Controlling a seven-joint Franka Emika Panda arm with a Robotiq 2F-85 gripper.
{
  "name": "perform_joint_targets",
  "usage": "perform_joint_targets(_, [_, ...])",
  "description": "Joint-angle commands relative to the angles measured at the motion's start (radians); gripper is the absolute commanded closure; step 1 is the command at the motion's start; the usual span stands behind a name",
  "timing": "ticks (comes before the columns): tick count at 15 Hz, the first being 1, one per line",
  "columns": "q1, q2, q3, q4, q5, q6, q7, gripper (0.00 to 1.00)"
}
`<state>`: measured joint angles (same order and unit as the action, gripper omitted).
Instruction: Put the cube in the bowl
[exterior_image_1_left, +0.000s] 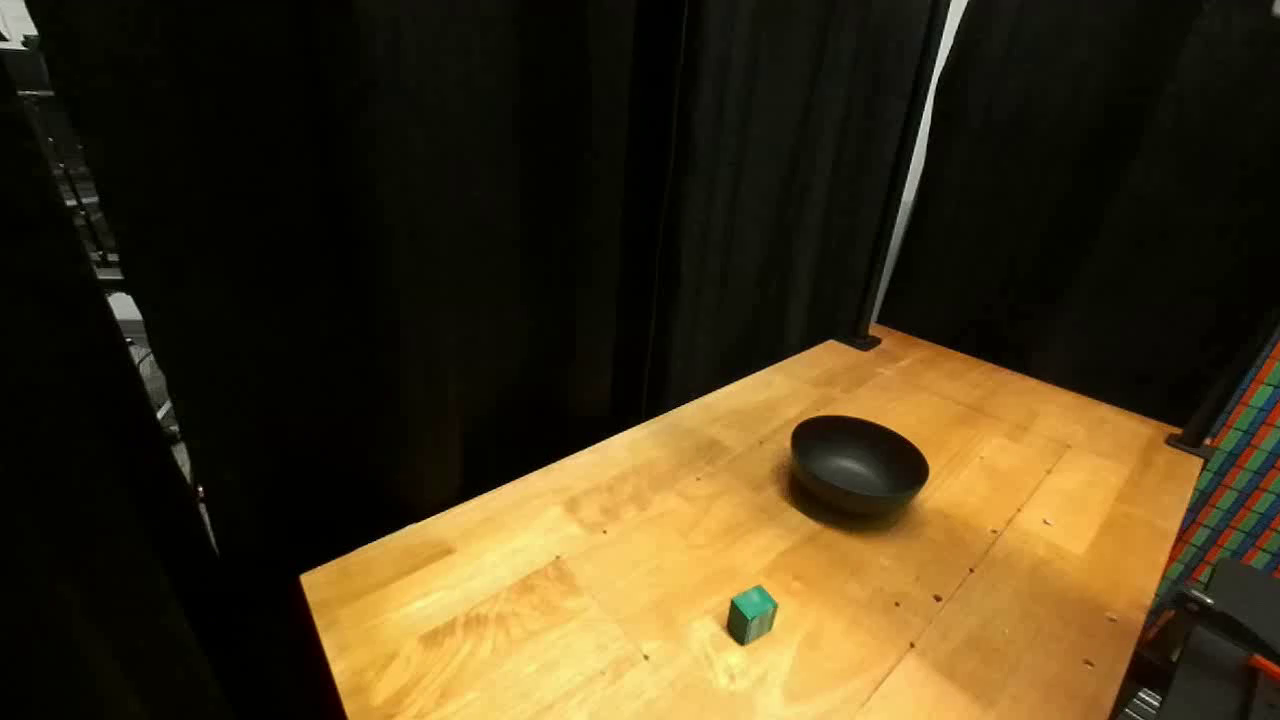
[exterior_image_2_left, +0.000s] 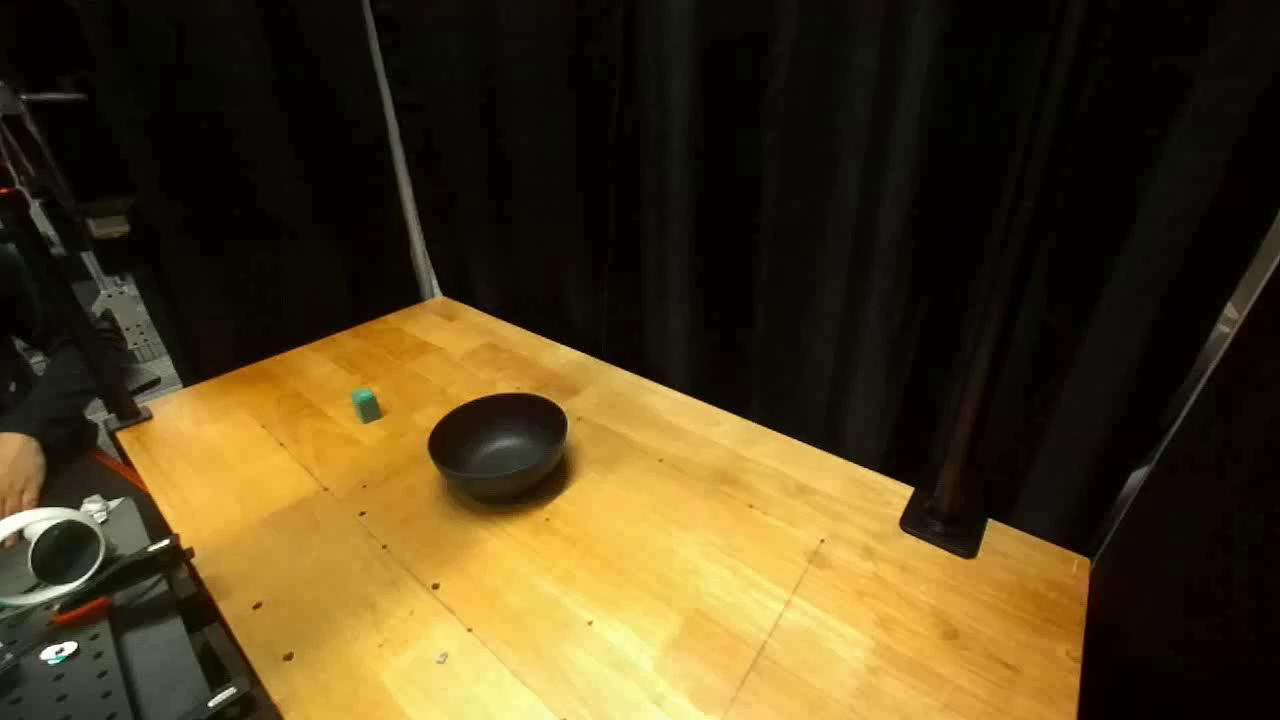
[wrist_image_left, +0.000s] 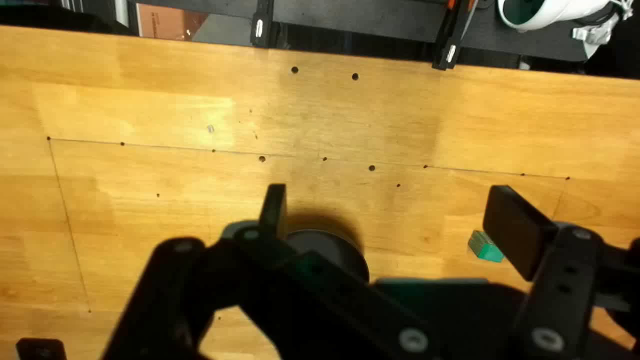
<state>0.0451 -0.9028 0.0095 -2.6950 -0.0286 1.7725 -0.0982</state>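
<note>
The green cube (exterior_image_1_left: 752, 614) sits on the wooden table, apart from the bowl. It also shows in an exterior view (exterior_image_2_left: 366, 405) and in the wrist view (wrist_image_left: 485, 247), partly hidden by a finger. The round black bowl (exterior_image_1_left: 858, 465) stands upright and looks empty. It also shows in an exterior view (exterior_image_2_left: 498, 446) and in the wrist view (wrist_image_left: 325, 250), where the gripper hides much of it. My gripper (wrist_image_left: 387, 210) is wide open with nothing between its fingers. It hangs above the table. The gripper is out of view in one exterior view.
The wooden table (exterior_image_2_left: 650, 600) has small holes and seams. Black curtains (exterior_image_1_left: 480, 250) stand behind it. A black post base (exterior_image_2_left: 945, 522) stands on the table's edge. Clamps, a white round object (exterior_image_2_left: 62, 552) and a person's hand (exterior_image_2_left: 20, 470) are beside the table.
</note>
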Motion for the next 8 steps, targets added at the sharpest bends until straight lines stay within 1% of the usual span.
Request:
perform_joint_targets(1, [0.004,0.000,-0.003,0.003,-0.002,-0.002,0.003,0.00])
perform_joint_targets(7, [0.004,-0.001,-0.003,0.004,-0.002,-0.002,0.003,0.00])
perform_joint_targets(8, [-0.016,0.026,0.034,0.015,-0.038,-0.019,0.044,0.00])
